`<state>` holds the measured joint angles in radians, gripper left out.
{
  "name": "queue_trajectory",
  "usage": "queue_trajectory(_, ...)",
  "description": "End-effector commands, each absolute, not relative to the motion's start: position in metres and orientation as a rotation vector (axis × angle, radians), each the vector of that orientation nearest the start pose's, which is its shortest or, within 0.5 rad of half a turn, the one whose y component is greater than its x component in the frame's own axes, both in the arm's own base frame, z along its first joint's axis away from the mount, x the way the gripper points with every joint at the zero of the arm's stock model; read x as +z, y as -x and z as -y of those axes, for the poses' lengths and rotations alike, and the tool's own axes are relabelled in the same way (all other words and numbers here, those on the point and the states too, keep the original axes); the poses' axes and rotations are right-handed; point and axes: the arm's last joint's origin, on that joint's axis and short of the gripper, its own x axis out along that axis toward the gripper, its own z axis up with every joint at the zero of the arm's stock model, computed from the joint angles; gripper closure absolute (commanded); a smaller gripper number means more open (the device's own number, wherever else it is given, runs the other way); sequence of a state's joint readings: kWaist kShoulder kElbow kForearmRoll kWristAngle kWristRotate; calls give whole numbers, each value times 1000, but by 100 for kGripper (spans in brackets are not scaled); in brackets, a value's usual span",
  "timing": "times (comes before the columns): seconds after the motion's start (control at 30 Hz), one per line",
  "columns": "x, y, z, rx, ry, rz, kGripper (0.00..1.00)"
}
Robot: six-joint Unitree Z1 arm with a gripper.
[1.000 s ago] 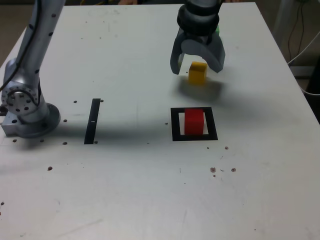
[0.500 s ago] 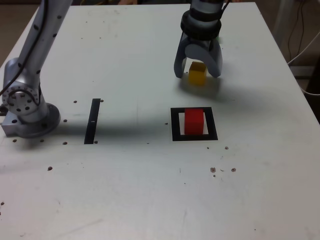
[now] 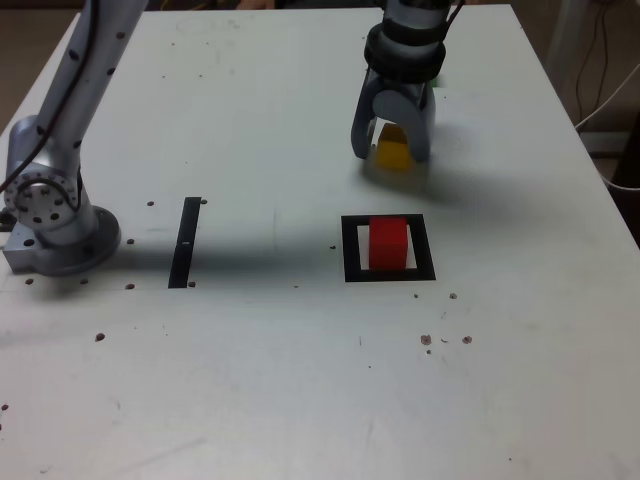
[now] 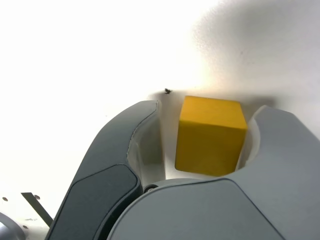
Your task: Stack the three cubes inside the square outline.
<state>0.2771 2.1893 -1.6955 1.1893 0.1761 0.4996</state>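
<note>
Red cube (image 3: pixel 389 243) is already sitting inside the square outline (image 3: pixel 350 250), and the claw (image 3: pixel 391 152) is straddling the yellow cube (image 3: pixel 394 148) on the bench (image 3: pixel 250 120), jaws apart, not gripping yet, so stacking's barely started.

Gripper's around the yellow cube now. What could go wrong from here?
1. The gripper straddles the yellow cube off-centre: one finger looks nearly touching, the other shows a gap. Closing may push or twist the cube.
2. The red cube sits toward the near side of the square outline, so a stacked cube could sit skewed.
</note>
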Motion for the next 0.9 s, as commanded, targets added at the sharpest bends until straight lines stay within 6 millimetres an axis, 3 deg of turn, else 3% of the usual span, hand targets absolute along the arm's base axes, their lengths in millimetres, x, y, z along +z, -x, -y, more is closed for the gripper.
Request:
queue_trajectory(0.0, 217, -392, -120, -99, -281, -1732, 72)
queue_trajectory(0.63, 235, -386, -118, -128, -282, -1756, 80)
queue_trajectory(0.77, 252, -381, -106, -120, -282, -1735, 80)
queue_trajectory(0.87, 268, -376, -86, -97, -266, -1713, 80)
